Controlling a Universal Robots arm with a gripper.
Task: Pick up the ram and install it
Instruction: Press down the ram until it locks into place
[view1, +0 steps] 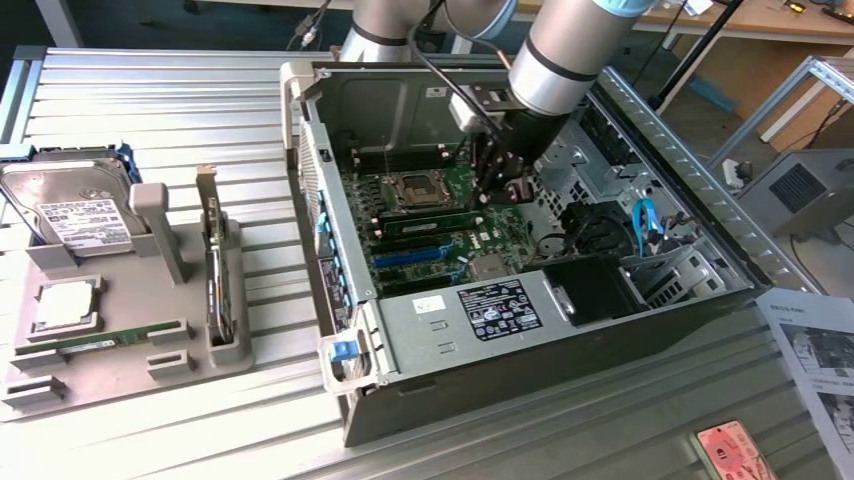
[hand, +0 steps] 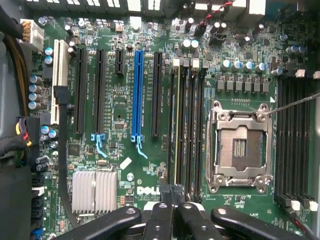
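Pincer (hand: 172, 194) closed, ram (hand: 175, 125) seated on motherboard (hand: 120, 97), at its tips

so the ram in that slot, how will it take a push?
Probably stiff under a straight push: the ram is a thin board standing on edge in the motherboard. Likely to flex or lean if pushed sideways. Looks light for its length.

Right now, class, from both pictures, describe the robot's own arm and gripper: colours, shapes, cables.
The arm is a thick silver-grey metal tube with a pale blue joint ring and a black wrist section. A thin black cable runs beside it. The gripper is glossy black, made of rounded linkage bars with small silver pivot bolts.
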